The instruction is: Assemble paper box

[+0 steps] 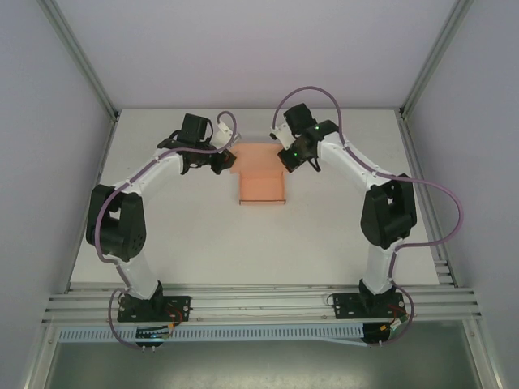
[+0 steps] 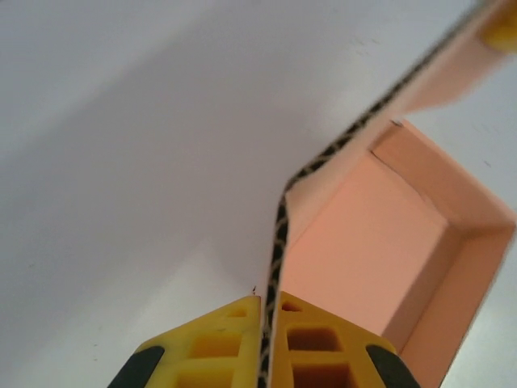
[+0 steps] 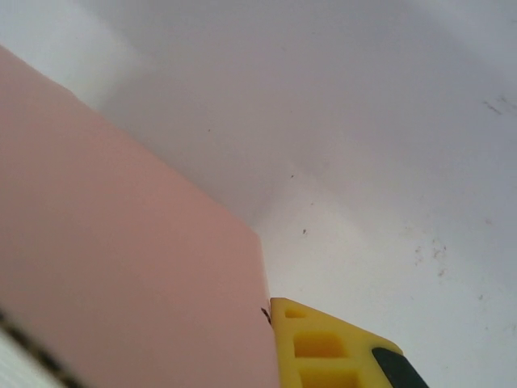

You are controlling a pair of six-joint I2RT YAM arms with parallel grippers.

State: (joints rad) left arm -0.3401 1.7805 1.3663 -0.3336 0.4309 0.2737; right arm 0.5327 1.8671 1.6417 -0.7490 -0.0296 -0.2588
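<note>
Firmly, the left gripper (image 2: 265,307) clamps a raised wall edge of the salmon-pink paper box (image 1: 261,182); the right gripper (image 3: 268,317) is closed on another flap.

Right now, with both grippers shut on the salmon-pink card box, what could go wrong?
The left gripper pinches one thin wall of the salmon-pink card box. That wall is kinked, so pulling may crease or tear it.
The right gripper grips the opposite side. Uneven arm motion could twist the card or slip it free.
</note>
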